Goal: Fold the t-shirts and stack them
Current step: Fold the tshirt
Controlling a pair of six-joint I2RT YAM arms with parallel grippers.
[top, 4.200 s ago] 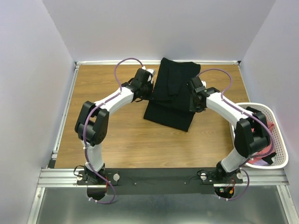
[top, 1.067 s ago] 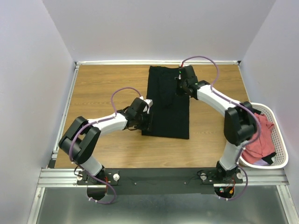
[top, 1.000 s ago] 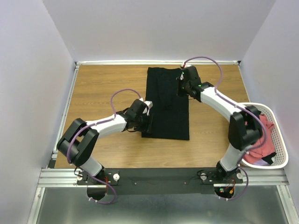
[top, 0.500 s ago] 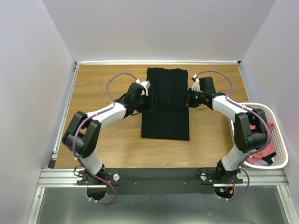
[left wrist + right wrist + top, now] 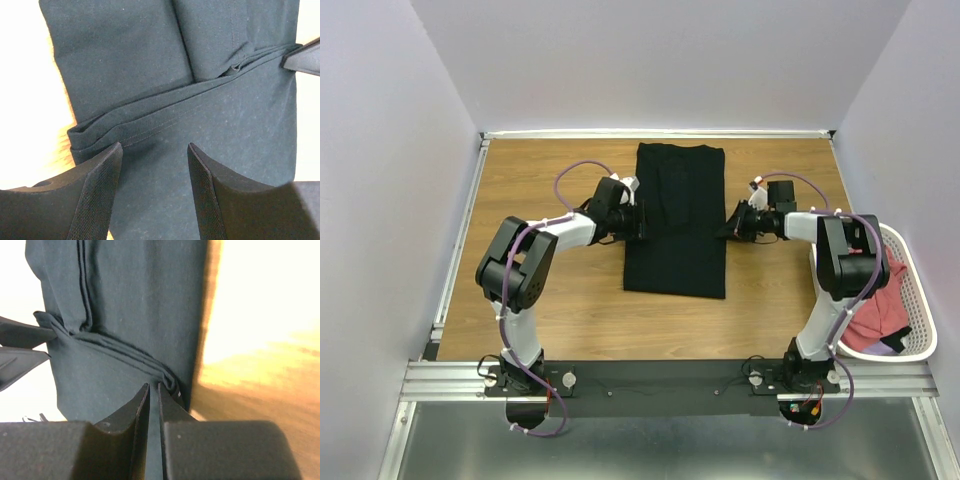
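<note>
A black t-shirt lies folded into a long strip running from the middle of the table to its far edge. My left gripper is at the middle of the strip's left edge, open, its fingers straddling the cloth just short of a layered fold; the gripper holds nothing. My right gripper is at the strip's right edge, opposite the left one. Its jaws are nearly together with a thin layer of the black cloth between them. A salmon-red t-shirt lies crumpled in the basket.
The white mesh basket stands at the table's right edge beside the right arm's base. White walls close in the table on the left, far and right sides. Bare wood shows either side of the black strip.
The left gripper has moved from the strip's near-left corner up to its mid left edge. The right gripper has come from nearer the far end to the mid right edge. The shirt lies flatter.
</note>
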